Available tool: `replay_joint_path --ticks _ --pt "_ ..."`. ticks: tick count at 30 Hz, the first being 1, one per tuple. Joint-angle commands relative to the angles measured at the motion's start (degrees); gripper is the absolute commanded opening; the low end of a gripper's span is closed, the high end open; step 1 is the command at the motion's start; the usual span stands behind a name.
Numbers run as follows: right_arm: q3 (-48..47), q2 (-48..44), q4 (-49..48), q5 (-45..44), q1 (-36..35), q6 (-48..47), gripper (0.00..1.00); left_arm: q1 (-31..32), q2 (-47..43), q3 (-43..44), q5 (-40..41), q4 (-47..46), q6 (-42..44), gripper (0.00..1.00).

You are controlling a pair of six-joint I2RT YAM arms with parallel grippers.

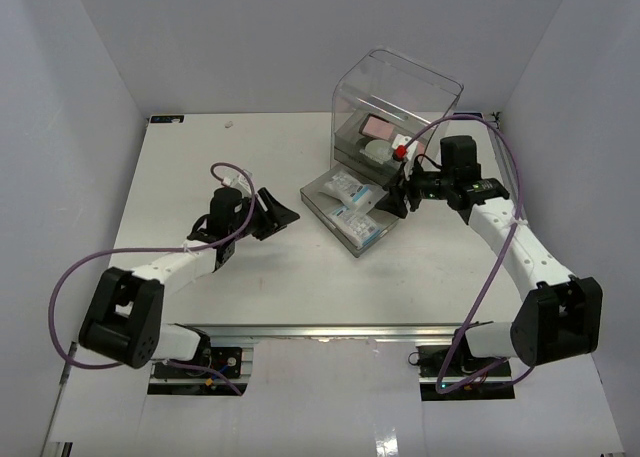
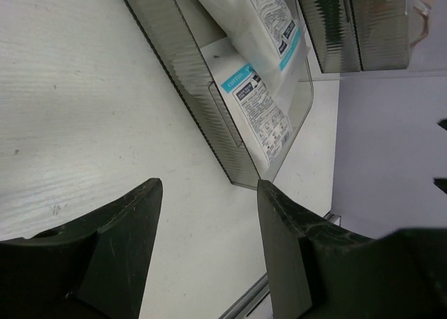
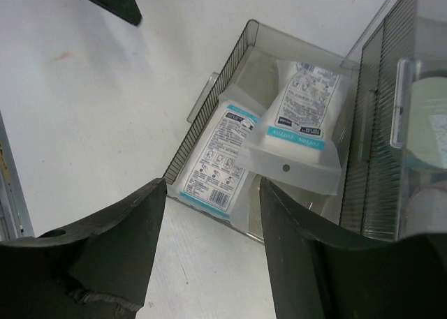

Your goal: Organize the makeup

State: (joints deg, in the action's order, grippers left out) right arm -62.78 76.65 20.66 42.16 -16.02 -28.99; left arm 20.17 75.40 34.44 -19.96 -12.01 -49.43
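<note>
A grey drawer (image 1: 372,239) stands pulled out of the clear plastic box (image 1: 400,92) onto the table. Two white-and-blue packets (image 1: 344,186) (image 1: 353,220) lie in it; they also show in the right wrist view (image 3: 218,158) (image 3: 305,116) and the left wrist view (image 2: 262,109). A pink palette (image 1: 378,127) and a round pale compact (image 1: 375,153) sit in the box's drawers. My right gripper (image 1: 400,199) (image 3: 213,193) is open and empty at the drawer's right side. My left gripper (image 1: 274,215) (image 2: 209,193) is open and empty, left of the drawer. No brushes are in view.
The drawer's ribbed side wall (image 2: 188,75) faces my left gripper. The box's ribbed drawer fronts (image 3: 374,130) stand just behind the open drawer. White walls enclose the table on the left, back and right. The metal rail (image 1: 330,330) runs along the near edge.
</note>
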Motion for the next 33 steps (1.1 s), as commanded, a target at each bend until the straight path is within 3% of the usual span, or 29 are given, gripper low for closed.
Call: replay_joint_path --ticks 1,8,17,22,28,33 --pt "0.9 -4.4 -2.6 7.8 1.7 0.8 0.62 1.4 7.4 3.9 -3.2 -8.9 -7.3 0.68" --pt "1.6 -5.5 -2.6 9.8 3.3 1.0 0.62 4.9 18.1 11.7 -0.3 -8.4 -10.6 0.71" --pt "1.9 -6.4 -2.8 11.0 5.0 1.3 0.62 8.3 27.6 23.4 8.0 6.2 -15.6 0.7" --pt "2.0 -6.5 -2.9 11.7 5.7 1.5 0.62 10.0 29.5 28.8 14.1 17.8 -16.0 0.66" --pt "2.1 -6.6 -3.1 11.9 6.0 1.8 0.62 11.3 32.2 33.9 17.2 23.8 -15.7 0.59" --pt "2.3 -6.8 -3.3 12.3 6.6 2.1 0.62 11.8 34.5 35.8 16.6 25.2 -15.4 0.41"
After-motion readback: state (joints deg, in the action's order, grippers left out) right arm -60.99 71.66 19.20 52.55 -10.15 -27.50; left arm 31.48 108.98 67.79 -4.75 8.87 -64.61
